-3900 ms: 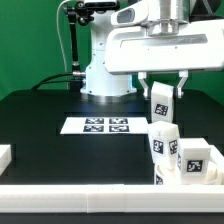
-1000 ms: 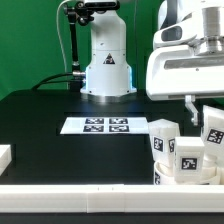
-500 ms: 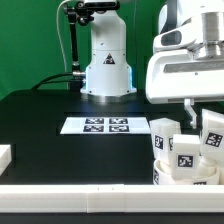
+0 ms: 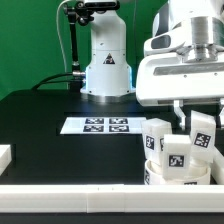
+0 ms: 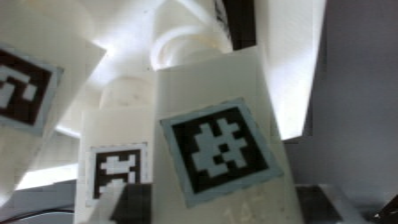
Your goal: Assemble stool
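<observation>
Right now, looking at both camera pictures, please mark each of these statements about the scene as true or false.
1. The marker board lies flat on the black table. True.
2. The stool parts are gathered at the exterior view's left. False: they are at the exterior view's right, near the front wall.
3. The end effector is directly above the marker board. False: it is over the stool parts, to the board's right in the exterior view.
4. The wrist view shows a tagged white leg block very close to the camera. True.
5. The parts carry red tags. False: the tags are black and white.
</observation>
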`<action>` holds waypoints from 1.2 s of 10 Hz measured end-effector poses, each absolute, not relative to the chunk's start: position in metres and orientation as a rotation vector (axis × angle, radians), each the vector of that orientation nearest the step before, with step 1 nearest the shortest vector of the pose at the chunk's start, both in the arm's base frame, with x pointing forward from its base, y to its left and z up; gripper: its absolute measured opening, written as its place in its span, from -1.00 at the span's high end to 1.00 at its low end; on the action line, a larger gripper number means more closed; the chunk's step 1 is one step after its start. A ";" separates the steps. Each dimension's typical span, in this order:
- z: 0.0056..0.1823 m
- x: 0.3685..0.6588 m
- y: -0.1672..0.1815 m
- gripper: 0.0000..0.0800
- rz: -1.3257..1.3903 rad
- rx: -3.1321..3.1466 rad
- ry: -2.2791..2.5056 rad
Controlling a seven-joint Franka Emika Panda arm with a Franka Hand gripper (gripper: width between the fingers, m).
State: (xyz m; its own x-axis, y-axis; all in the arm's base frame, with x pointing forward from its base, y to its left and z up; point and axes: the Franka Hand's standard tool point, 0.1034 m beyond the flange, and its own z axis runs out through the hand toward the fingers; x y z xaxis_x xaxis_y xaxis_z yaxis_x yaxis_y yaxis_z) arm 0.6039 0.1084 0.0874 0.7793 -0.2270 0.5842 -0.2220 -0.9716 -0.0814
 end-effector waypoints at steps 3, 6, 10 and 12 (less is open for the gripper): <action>0.087 0.604 0.108 -0.57 -0.974 -2.965 0.346; 0.092 0.605 0.105 -0.62 -0.925 -2.992 0.308; 0.118 0.610 0.104 -0.62 -0.797 -3.009 0.298; 0.119 0.612 0.110 -0.62 -0.782 -3.002 0.317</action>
State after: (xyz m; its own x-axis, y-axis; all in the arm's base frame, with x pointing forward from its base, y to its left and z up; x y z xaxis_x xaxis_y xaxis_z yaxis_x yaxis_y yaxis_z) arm 0.6118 0.1096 0.1186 0.8535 -0.2015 0.4805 -0.1898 -0.9791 -0.0735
